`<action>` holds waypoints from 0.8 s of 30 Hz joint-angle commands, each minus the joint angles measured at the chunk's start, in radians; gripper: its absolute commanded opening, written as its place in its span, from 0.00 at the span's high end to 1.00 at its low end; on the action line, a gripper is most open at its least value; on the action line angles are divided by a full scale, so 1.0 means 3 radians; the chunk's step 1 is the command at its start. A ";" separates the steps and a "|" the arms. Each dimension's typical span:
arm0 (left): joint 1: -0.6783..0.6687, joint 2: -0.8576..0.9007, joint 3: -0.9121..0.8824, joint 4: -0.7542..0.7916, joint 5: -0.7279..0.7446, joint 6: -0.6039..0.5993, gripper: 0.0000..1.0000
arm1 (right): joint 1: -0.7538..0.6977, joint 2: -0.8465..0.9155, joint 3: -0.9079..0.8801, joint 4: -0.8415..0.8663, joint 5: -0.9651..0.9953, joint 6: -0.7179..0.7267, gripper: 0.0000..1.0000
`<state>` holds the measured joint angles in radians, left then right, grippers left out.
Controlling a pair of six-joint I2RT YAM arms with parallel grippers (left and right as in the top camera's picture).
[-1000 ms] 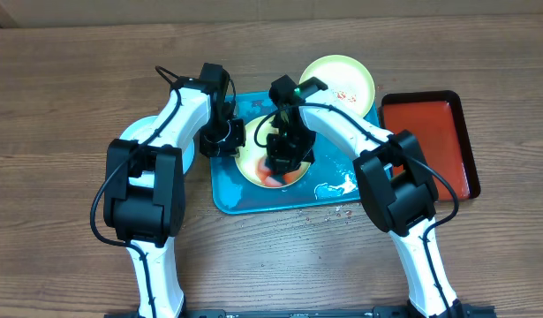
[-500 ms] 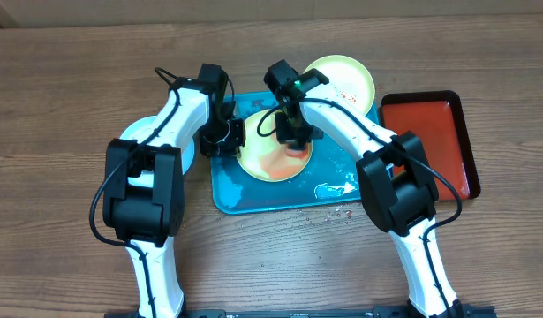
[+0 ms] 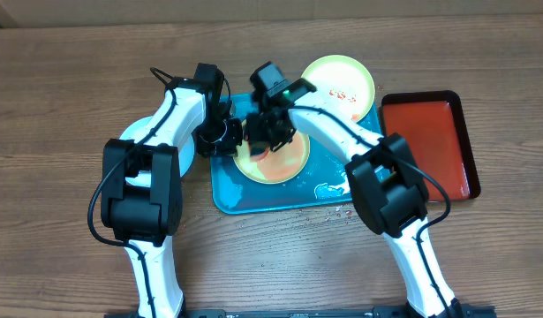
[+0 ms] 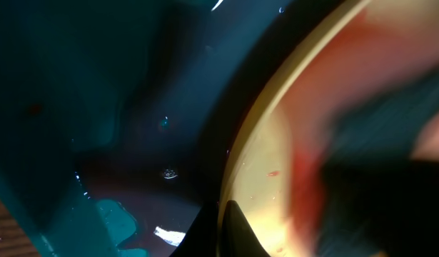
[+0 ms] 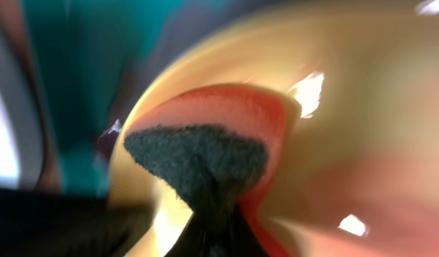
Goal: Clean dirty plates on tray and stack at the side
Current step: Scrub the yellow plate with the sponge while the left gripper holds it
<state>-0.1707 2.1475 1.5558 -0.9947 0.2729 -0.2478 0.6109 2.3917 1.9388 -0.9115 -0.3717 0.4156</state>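
Observation:
A pale yellow-green plate [image 3: 285,164] smeared red lies on the turquoise tray [image 3: 253,200]. My left gripper [image 3: 225,139] is shut on its left rim; in the left wrist view the fingertips [image 4: 233,227] pinch the plate's edge [image 4: 262,164] over the tray [image 4: 76,86]. My right gripper [image 3: 269,132] is shut on an orange sponge with a dark scouring side [image 5: 205,150], pressed on the plate [image 5: 362,128] near its back left. A second yellow-green plate [image 3: 340,83] lies at the tray's back right corner. A white, blue-rimmed plate [image 3: 132,134] lies left of the tray, partly under my left arm.
A red tray with a dark rim [image 3: 427,141] stands to the right of the turquoise tray. White foam and wet patches [image 3: 336,188] lie on the turquoise tray's front right. Wooden table all round.
My right gripper has carried the sponge from the plate's front, up across it, to its back left. The left gripper has stayed on the rim.

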 commanded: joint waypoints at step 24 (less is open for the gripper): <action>0.0008 0.0079 -0.0058 0.0015 -0.0061 0.0144 0.96 | -0.0397 -0.0094 -0.0022 -0.0671 0.1788 -0.0064 0.96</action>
<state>-0.1707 2.1475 1.5505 -0.9859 0.2882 -0.2317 0.4969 2.3550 1.9408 -1.1671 -0.0059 0.3691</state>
